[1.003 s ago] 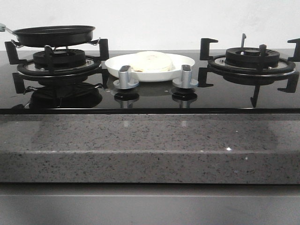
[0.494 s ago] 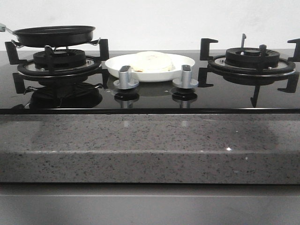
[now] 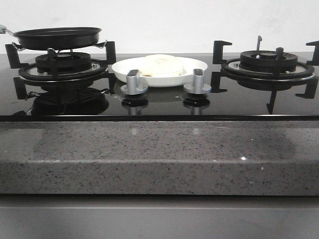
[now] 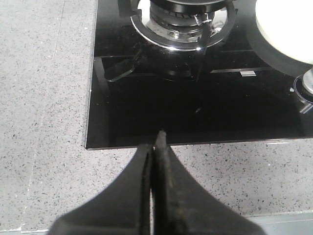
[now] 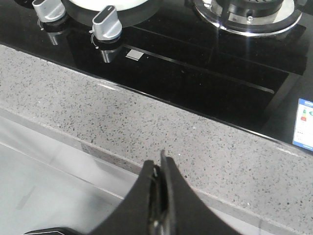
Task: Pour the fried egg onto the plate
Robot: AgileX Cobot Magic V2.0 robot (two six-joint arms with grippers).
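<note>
The fried egg [image 3: 162, 64], a pale cream disc, lies on the white plate [image 3: 197, 67] at the middle back of the black glass hob. The plate's rim also shows in the left wrist view [image 4: 283, 34] and the right wrist view [image 5: 105, 4]. The black frying pan [image 3: 57, 37] sits on the left burner. My left gripper [image 4: 155, 147] is shut and empty over the granite counter at the hob's front left edge. My right gripper [image 5: 161, 166] is shut and empty over the counter's front edge. Neither gripper shows in the front view.
Two silver knobs [image 3: 133, 82] [image 3: 197, 81] stand in front of the plate. The right burner [image 3: 266, 62] has black pan supports. The speckled granite counter [image 3: 159, 154] runs along the front. A sticker [image 5: 305, 122] sits at the hob's right edge.
</note>
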